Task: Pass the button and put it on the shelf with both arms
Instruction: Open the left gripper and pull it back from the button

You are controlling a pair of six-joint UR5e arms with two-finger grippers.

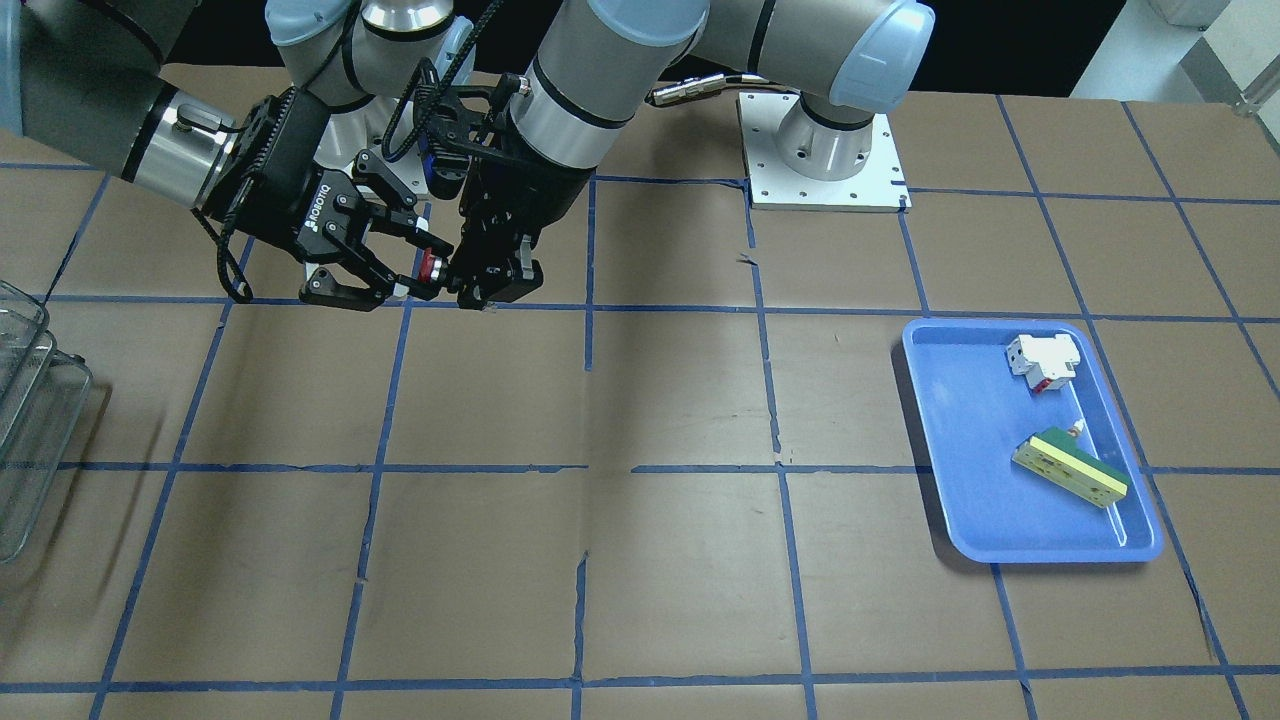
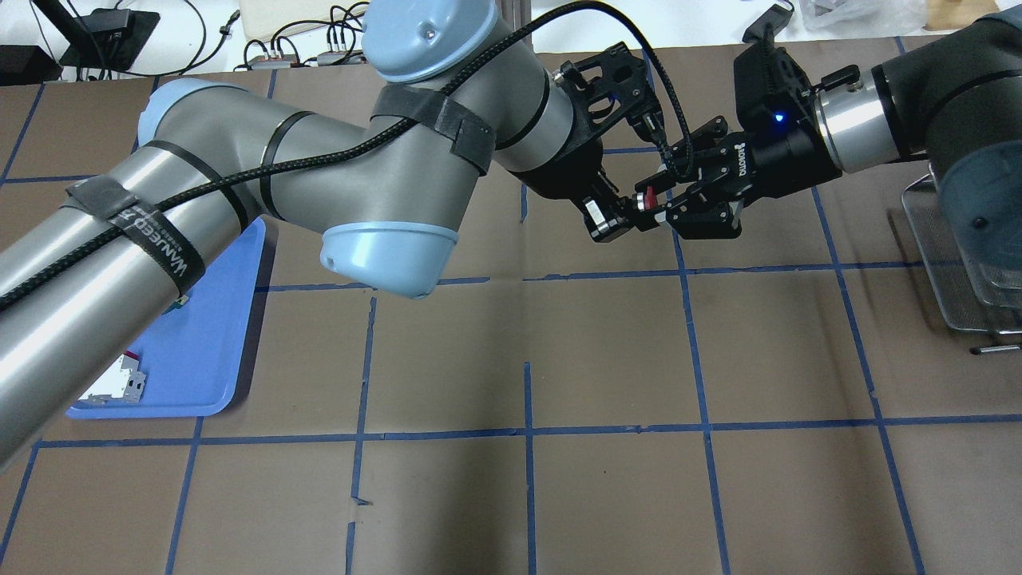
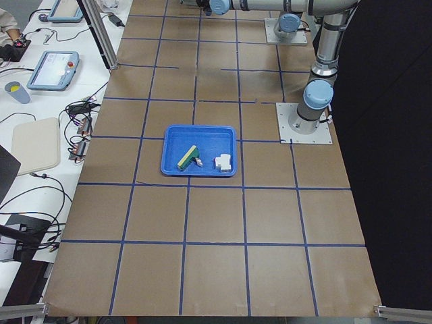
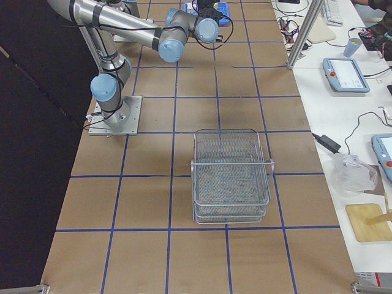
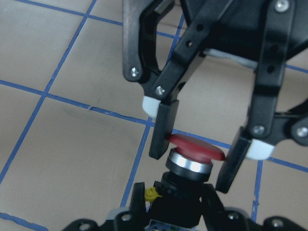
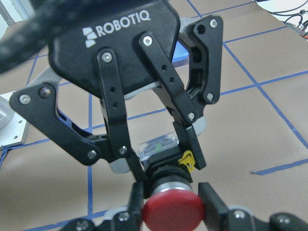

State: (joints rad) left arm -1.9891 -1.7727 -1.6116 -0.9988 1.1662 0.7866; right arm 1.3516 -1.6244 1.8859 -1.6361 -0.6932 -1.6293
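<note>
The button (image 1: 428,266), with a red cap and black body, hangs in the air between the two grippers above the far part of the table. My left gripper (image 1: 455,283) is shut on its black body (image 5: 180,211). My right gripper (image 1: 418,268) has its fingers on both sides of the red cap (image 6: 173,211) and touches it. The overhead view shows the button (image 2: 648,197) between the left gripper (image 2: 629,211) and the right gripper (image 2: 663,204). The wire shelf (image 4: 231,177) stands on the table on my right, apart from both grippers.
A blue tray (image 1: 960,440) on my left side holds a white block with a red bit (image 1: 1043,360) and a green-and-cream flat bar (image 1: 1070,468). The shelf shows at the edge of the front view (image 1: 30,400) and the overhead view (image 2: 950,263). Brown paper with blue tape lines covers the table.
</note>
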